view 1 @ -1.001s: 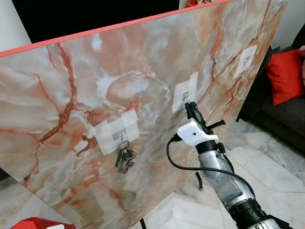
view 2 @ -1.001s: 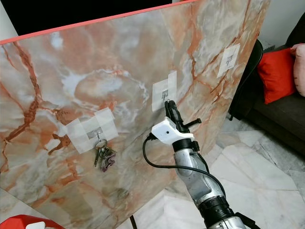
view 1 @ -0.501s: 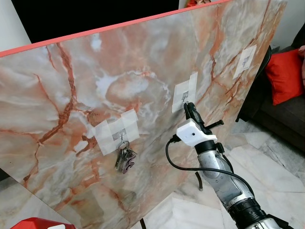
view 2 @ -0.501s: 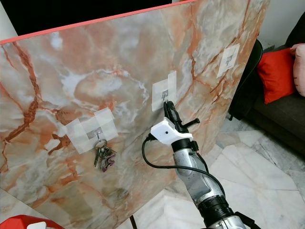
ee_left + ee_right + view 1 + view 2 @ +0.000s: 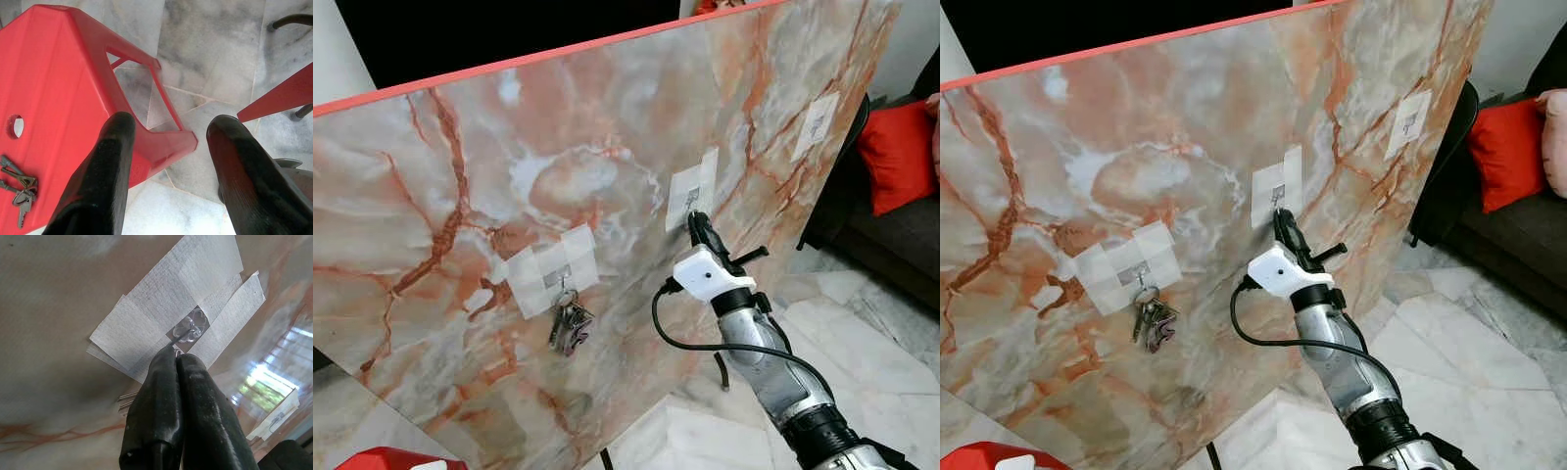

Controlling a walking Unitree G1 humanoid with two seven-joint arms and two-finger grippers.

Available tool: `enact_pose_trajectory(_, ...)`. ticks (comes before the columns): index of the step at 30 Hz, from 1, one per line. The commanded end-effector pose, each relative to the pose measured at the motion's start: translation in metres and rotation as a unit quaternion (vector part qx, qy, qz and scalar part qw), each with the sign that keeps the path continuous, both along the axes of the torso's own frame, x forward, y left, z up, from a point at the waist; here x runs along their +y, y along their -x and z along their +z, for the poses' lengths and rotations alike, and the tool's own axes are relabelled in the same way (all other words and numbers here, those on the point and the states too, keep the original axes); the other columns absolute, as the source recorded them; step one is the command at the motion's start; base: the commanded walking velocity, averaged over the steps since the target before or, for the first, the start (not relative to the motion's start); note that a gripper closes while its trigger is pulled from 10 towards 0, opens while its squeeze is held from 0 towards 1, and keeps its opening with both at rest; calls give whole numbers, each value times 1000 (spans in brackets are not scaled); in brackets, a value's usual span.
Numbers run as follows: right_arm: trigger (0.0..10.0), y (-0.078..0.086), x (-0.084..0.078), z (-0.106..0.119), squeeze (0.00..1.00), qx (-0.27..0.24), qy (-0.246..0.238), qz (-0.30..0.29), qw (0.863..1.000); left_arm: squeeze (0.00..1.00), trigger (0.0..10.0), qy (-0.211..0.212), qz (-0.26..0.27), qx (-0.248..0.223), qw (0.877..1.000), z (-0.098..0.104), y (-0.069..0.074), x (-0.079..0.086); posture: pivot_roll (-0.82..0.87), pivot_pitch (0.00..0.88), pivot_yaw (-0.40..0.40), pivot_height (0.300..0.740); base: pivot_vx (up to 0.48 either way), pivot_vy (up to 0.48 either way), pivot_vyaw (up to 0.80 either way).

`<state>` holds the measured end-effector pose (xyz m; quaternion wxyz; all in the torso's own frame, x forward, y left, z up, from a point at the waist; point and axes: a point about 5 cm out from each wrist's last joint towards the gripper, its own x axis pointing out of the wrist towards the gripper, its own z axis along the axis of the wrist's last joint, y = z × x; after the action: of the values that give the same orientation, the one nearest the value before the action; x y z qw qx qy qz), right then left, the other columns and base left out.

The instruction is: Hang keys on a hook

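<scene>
A marbled board point(image 5: 558, 176) leans upright with three taped hooks. My right gripper point(image 5: 697, 223) is raised to the middle hook point(image 5: 690, 201). In the right wrist view its fingers point(image 5: 195, 382) are shut on a thin key ring, whose tip touches the clear hook point(image 5: 190, 328). A bit of the keys point(image 5: 126, 404) peeks out beside the fingers. Another bunch of keys point(image 5: 570, 328) hangs from the left hook point(image 5: 563, 277). My left gripper point(image 5: 171, 127) hangs open above a red stool point(image 5: 58, 88), on which a further set of keys point(image 5: 17, 193) lies.
A third taped hook point(image 5: 818, 122) sits at the board's right end. Behind it are a dark sofa and a red cushion point(image 5: 901, 152). The floor is pale marble tile point(image 5: 901, 333). The red stool's corner point(image 5: 391, 458) shows at the lower left.
My right gripper has edged slightly left and closer to the middle hook, still shut on the key ring. The hanging keys on the left hook have not moved.
</scene>
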<state>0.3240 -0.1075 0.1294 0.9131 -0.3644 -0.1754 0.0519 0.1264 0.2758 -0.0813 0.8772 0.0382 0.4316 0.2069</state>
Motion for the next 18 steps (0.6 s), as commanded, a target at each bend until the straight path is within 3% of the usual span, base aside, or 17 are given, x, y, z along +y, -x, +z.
enact_pose_trajectory(1,10000,-1,7,-3,0,14,8,16,1000,0,10000,0,2,5,1000,-1,2,1,38,0,-11,740,0,0,0)
enact_pose_trajectory(18,10000,-3,7,-9,0,42,14,15,999,0,10000,2,2,9,1000,-2,3,-1,38,0,-11,740,0,0,0)
